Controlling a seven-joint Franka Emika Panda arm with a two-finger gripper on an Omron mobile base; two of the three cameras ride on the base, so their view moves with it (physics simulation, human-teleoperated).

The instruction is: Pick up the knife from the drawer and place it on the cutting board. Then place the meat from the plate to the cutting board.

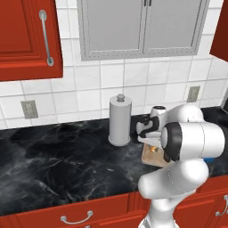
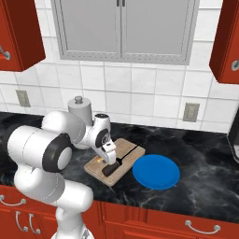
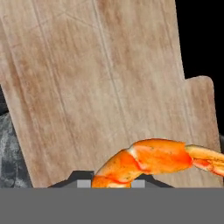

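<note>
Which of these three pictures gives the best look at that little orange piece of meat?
The hand view: the meat is large and sharp there, lying over the cutting board. The left base view shows a tiny orange speck beside the arm; the right base view barely shows a sliver under the gripper.

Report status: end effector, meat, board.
End effector shut on meat, low over board. Knife already on board. Plate bare. Nothing in the way.
</note>
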